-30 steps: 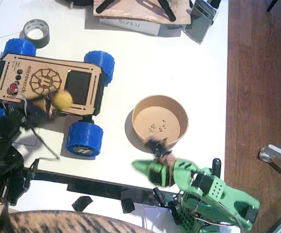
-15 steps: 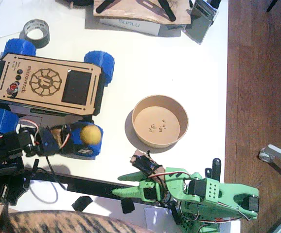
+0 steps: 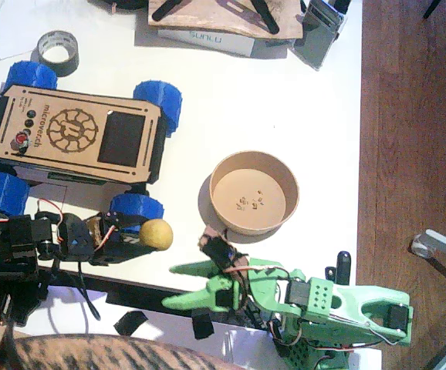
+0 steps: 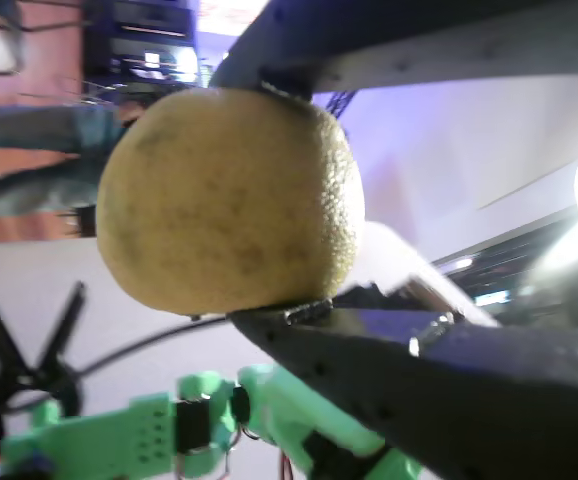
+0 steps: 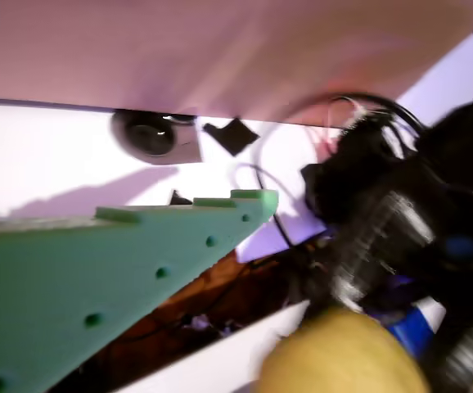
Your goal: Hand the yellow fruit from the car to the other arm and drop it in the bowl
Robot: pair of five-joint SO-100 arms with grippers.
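Observation:
My left gripper (image 3: 150, 235), on the black arm, is shut on the yellow fruit (image 3: 158, 233) and holds it just past the front right wheel of the car (image 3: 61, 127), near the table's front edge. A wrist view shows the fruit (image 4: 229, 190) squeezed between the dark jaws. The green right gripper (image 3: 170, 287) stands open a little below and to the right of the fruit, apart from it. Another wrist view shows one green finger (image 5: 138, 270) with the fruit (image 5: 343, 356) beyond it. The tan bowl (image 3: 293, 193) sits right of the car, with only specks inside.
A grey tape roll (image 3: 57, 50) lies at the back left. A wooden board on a white box (image 3: 207, 23) stands at the back. The table ends at the right onto wooden floor (image 3: 416, 116). Black clips (image 3: 130, 320) lie below the front edge.
The left gripper has carried the fruit off the car, down and to the right toward the front edge. The green gripper has swung left, lowered and opened toward it.

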